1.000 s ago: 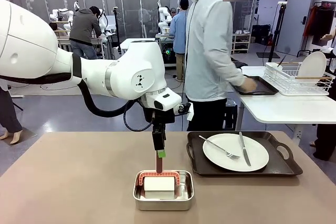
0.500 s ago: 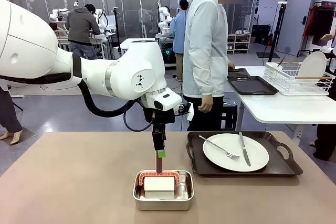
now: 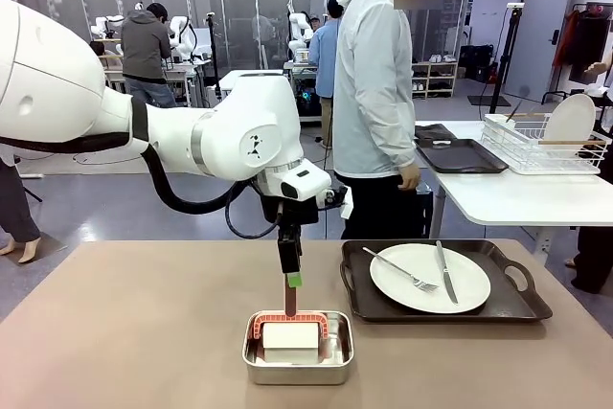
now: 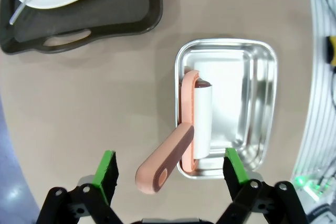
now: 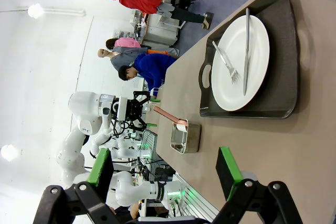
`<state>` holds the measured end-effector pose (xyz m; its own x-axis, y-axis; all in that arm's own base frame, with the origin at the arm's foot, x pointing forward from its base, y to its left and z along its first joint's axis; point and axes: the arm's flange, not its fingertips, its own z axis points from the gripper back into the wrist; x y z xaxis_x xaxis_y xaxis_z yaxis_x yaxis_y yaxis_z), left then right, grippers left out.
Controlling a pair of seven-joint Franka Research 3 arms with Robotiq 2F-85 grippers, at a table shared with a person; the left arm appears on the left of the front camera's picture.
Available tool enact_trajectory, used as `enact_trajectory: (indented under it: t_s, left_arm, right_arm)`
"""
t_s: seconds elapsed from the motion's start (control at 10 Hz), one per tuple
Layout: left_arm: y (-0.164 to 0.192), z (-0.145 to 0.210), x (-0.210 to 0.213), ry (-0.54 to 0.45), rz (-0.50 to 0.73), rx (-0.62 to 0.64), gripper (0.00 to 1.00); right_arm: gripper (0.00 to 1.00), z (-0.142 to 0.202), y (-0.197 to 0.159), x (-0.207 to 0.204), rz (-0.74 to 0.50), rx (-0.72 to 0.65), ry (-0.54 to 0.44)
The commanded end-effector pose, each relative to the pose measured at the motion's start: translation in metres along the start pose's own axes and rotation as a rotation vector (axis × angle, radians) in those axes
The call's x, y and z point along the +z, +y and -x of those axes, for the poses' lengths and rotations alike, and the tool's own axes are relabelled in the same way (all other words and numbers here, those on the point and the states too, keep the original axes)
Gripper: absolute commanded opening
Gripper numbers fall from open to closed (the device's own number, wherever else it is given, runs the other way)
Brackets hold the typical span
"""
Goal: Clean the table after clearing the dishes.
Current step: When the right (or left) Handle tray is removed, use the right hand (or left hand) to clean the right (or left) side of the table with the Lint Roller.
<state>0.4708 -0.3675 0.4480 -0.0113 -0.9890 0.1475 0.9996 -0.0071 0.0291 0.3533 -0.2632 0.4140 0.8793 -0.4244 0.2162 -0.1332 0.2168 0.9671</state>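
One of the dishes, a white plate [image 3: 430,278] with a fork and knife, lies on a dark handled tray [image 3: 517,308] at the right of the beige table [image 3: 144,332]. My left gripper [image 3: 290,280] hangs open over a steel pan [image 3: 298,371]. In the left wrist view the gripper [image 4: 168,153] has its green pads [image 4: 107,166] wide on either side of the salmon handle of a white roller [image 4: 202,114], touching neither side. My right gripper [image 5: 164,166] stands open above the table with nothing between its fingers; the plate [image 5: 241,66] lies beyond it.
A person [image 3: 374,93] stands at the far edge, between this table and a white side table [image 3: 517,198]. The side table holds another dark tray [image 3: 460,155] and a wire rack [image 3: 546,146] with a plate. The table's left half is bare.
The person has let go of the dark tray, leaving it on the side table, and still faces that table. Neither arm has moved.
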Motion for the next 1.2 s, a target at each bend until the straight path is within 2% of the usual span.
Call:
enact_trajectory:
  t_s: [0.0,0.1,0.2,0.3,0.5,0.6,0.8,0.9,1.1]
  left_arm:
    - [0.006,0.019,0.046,-0.057,0.082,0.163,1.0]
    - [0.003,0.036,0.075,-0.169,0.176,0.238,1.0]
    - [0.003,0.066,0.1,-0.276,0.215,0.334,1.0]
    - [0.002,0.113,0.129,-0.445,0.308,0.46,1.0]
    - [-0.015,0.213,0.171,-0.666,0.408,0.644,1.0]
    - [-0.025,0.269,0.184,-0.769,0.418,0.753,1.0]
    - [-0.047,0.385,0.187,-0.991,0.489,0.937,1.0]
    - [-0.058,0.43,0.18,-1.051,0.477,1.028,1.0]
    - [-0.083,0.515,0.142,-1.203,0.489,1.156,1.0]
  right_arm:
    - [1.0,0.0,0.003,0.0,-0.008,0.005,-0.003]
    - [1.0,0.0,0.003,0.0,-0.008,0.005,-0.003]
    - [1.0,0.0,0.003,0.0,-0.008,0.005,-0.003]
    - [1.0,0.0,0.003,0.0,-0.008,0.005,-0.003]
    - [1.0,0.0,0.003,0.0,-0.008,0.005,-0.003]
    - [1.0,0.0,0.003,0.0,-0.008,0.005,-0.003]
    - [1.0,0.0,0.003,0.0,-0.008,0.005,-0.003]
    - [1.0,0.0,0.003,0.0,-0.008,0.005,-0.003]
    - [1.0,0.0,0.003,0.0,-0.008,0.005,-0.003]
